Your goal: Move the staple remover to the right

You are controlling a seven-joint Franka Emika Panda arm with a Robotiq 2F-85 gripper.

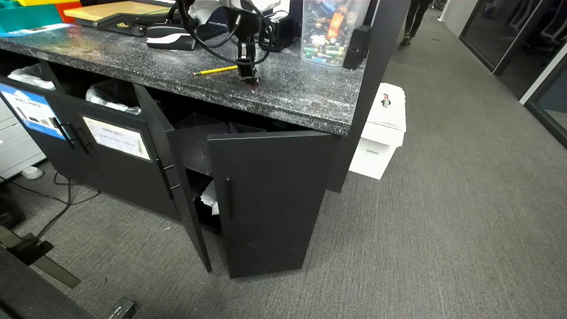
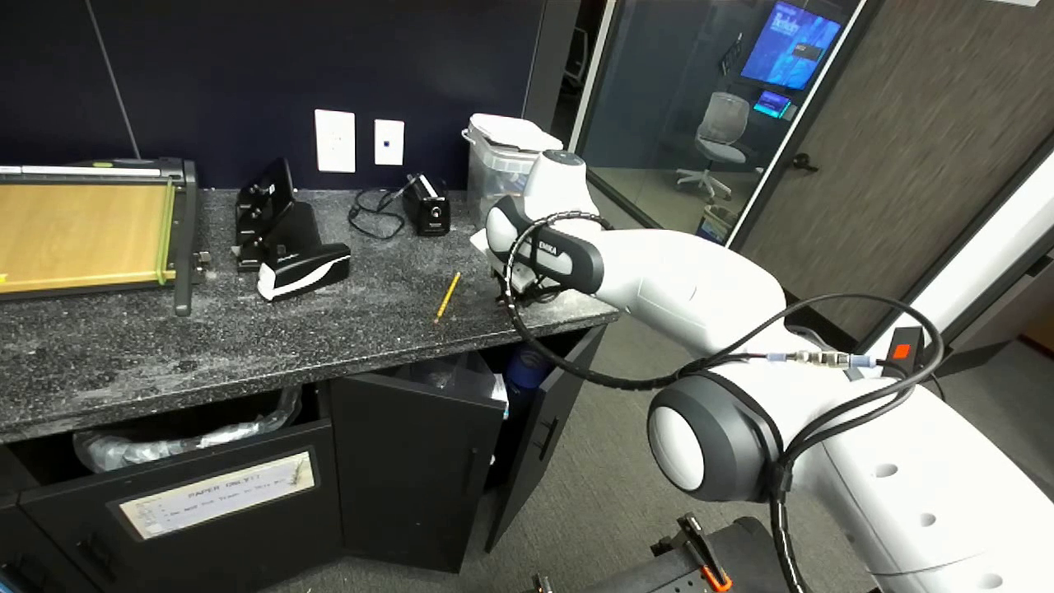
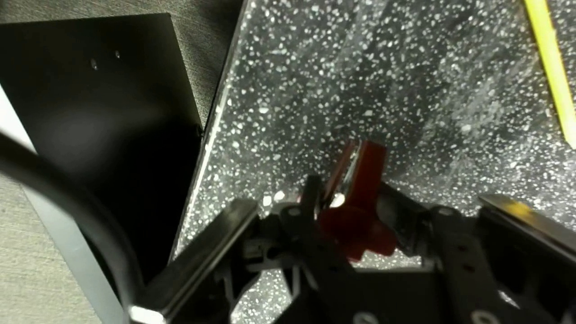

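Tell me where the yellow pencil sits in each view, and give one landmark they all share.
In an exterior view: the yellow pencil is above and left of centre, just left of the gripper.
In an exterior view: left of centre, around mid-height.
Wrist view: upper right, cut off by the frame.
Shared landmark: the speckled countertop.

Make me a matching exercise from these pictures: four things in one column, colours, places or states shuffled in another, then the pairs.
1. Staple remover
2. Pencil
3. PAPER ONLY sign
4. Large screen

A. Yellow, lying on the counter
B. Lit up blue
C. Dark red, between the fingers of the gripper
D. On a cabinet front

1-C, 2-A, 3-D, 4-B
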